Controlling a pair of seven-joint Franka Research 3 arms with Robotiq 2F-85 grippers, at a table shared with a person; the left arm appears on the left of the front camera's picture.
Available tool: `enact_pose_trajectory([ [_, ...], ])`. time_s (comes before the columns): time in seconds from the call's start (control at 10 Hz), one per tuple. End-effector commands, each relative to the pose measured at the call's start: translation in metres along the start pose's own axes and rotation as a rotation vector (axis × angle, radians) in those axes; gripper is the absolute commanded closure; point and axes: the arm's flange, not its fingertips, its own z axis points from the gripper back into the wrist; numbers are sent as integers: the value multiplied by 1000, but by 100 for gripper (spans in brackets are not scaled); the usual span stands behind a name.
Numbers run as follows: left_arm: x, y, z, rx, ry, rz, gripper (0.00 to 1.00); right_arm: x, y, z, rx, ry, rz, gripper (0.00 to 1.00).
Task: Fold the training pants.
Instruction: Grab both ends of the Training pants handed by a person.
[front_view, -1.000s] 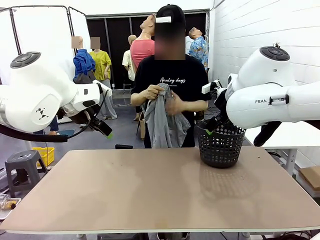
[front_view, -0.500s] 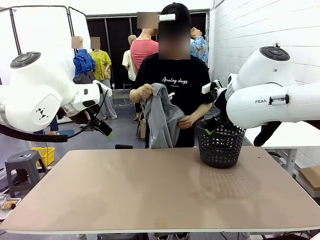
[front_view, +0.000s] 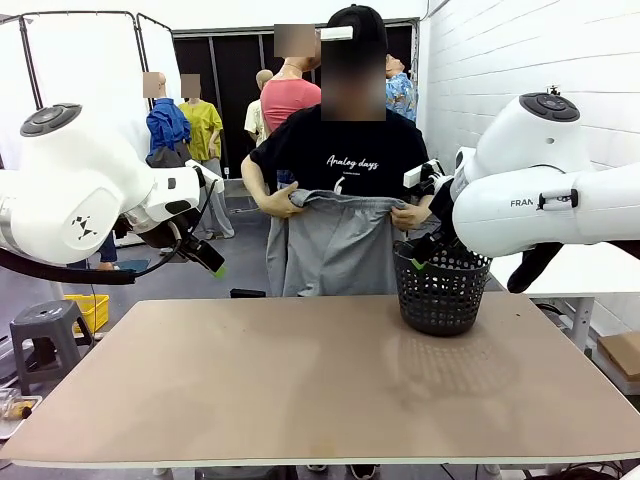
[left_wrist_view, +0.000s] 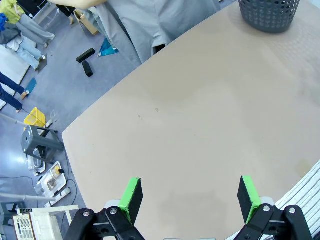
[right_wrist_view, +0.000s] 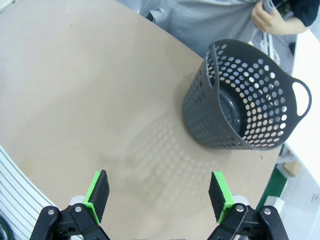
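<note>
Left fingers (left_wrist_view: 131, 196): spread wide, empty, above bare bench (left_wrist_view: 200, 125).
Right fingers (right_wrist_view: 98, 194): spread wide, empty, above bench near basket (right_wrist_view: 240, 107).
Training pants (front_view: 335, 245): off bench, hanging by waistband from person's hands (front_view: 280, 203) at far side.

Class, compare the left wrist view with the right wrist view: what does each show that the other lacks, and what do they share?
Left wrist view: the open left gripper, plus floor with a grey stool. Right wrist view: the open right gripper, the inside of the black basket, and a person's hand gripping the training pants. Shared: the table, the basket and the pants.
</note>
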Motion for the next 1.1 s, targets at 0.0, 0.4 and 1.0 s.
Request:
enact_pose_trajectory([
  [0.0,1,1,-2,4,-10,-14,0,1,0,-4,0,-8,-2,0],
  [0.4,1,1,-2,4,-10,-14,0,1,0,-4,0,-8,-2,0],
  [1.0,1,1,-2,4,-10,-14,0,1,0,-4,0,-8,-2,0],
])
